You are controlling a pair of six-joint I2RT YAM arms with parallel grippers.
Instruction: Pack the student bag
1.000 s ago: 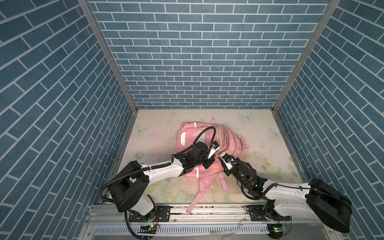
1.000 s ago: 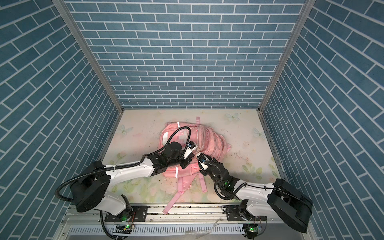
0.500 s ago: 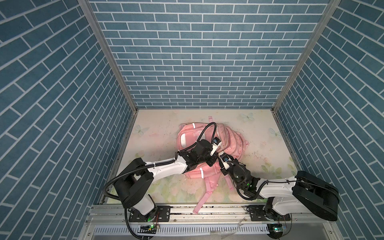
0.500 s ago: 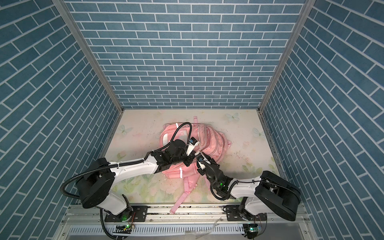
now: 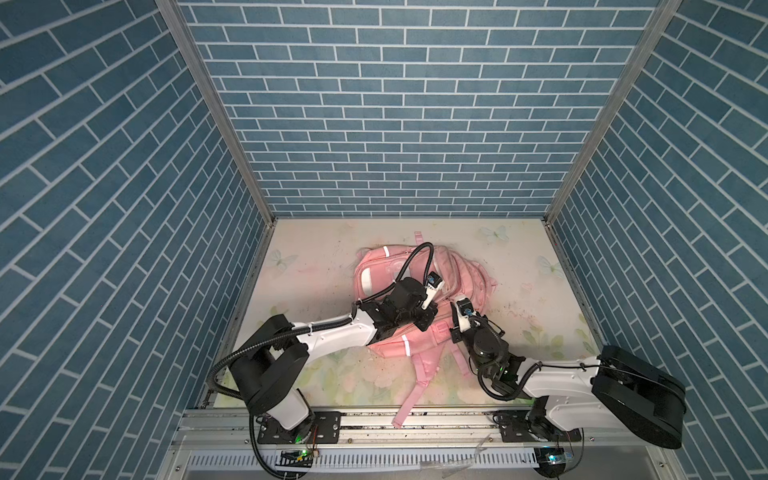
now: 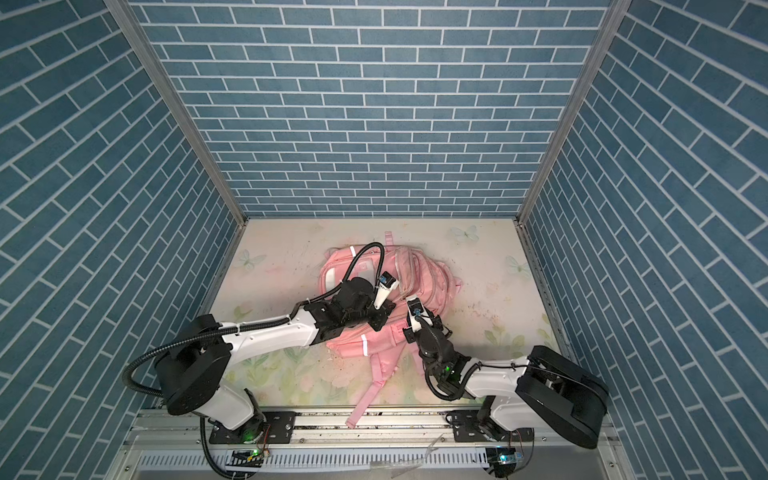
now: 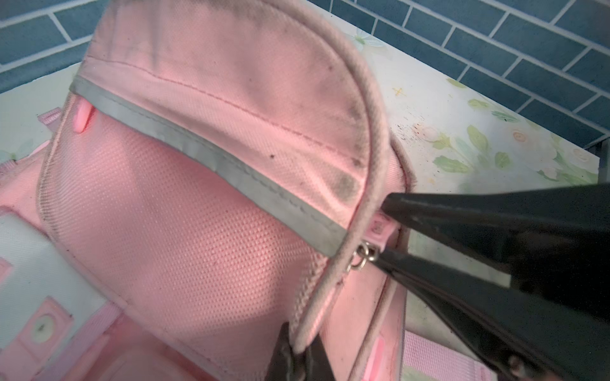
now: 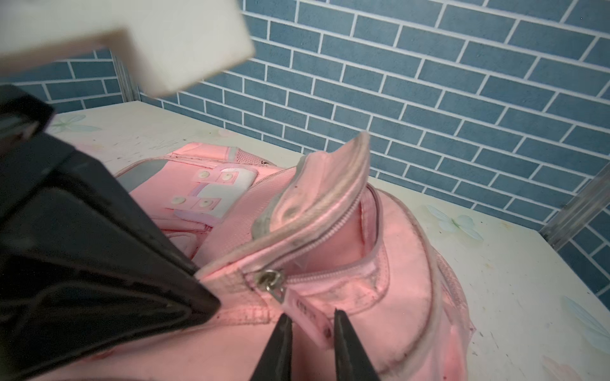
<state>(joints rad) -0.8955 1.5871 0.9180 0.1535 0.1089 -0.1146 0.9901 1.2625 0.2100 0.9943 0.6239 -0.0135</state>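
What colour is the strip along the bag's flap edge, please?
The strip is grey; left wrist view shows it best.

Both arms reach inward, wrists low. The left tool (image 7: 297,355) is clamped tight; the right tool (image 8: 312,333) has its jaws a little apart.

Student bag (image 5: 465,276) on table (image 5: 519,257) — left pincer (image 7: 302,349) on its rim; right pincer (image 8: 312,330) astride the zip tab (image 8: 308,318).

1 student bag (image 5: 469,276), 2 arms (image 5: 332,336) (image 5: 557,376), 1 floral table (image 5: 316,249).
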